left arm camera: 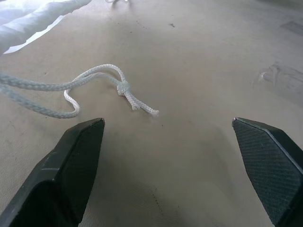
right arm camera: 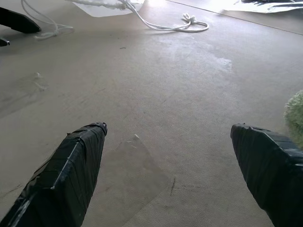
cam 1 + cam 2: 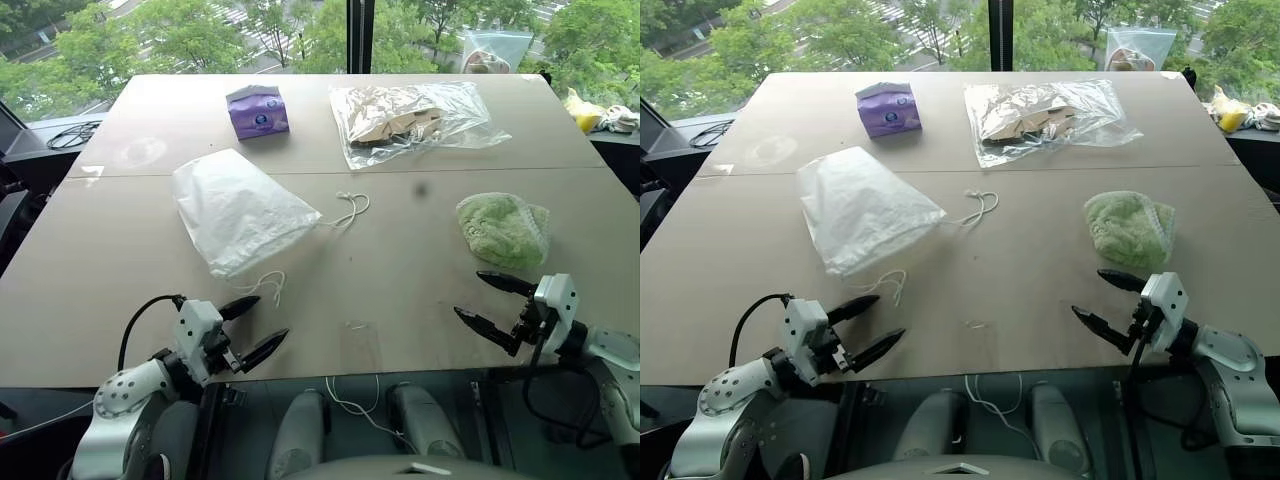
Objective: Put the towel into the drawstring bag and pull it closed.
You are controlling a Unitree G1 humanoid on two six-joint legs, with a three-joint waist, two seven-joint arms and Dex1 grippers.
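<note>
Fluffy pale green terry towel (image 3: 503,228) lies just beyond the spread right tool (image 3: 488,303); thin white drawstring bag (image 3: 238,211) lies beyond the spread left tool (image 3: 252,325).

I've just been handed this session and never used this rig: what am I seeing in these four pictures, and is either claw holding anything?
The two wide pictures come from the robot's head, looking down over a table. The two close-ups come from cameras on its wrists, looking out between each claw's black fingers. The left gripper and the right gripper are both open and empty, near the front edge. On the table lie the white drawstring bag, its knotted cord end just ahead of the left gripper, the green towel ahead of the right gripper, a purple packet and a clear plastic bag farther back.
</note>
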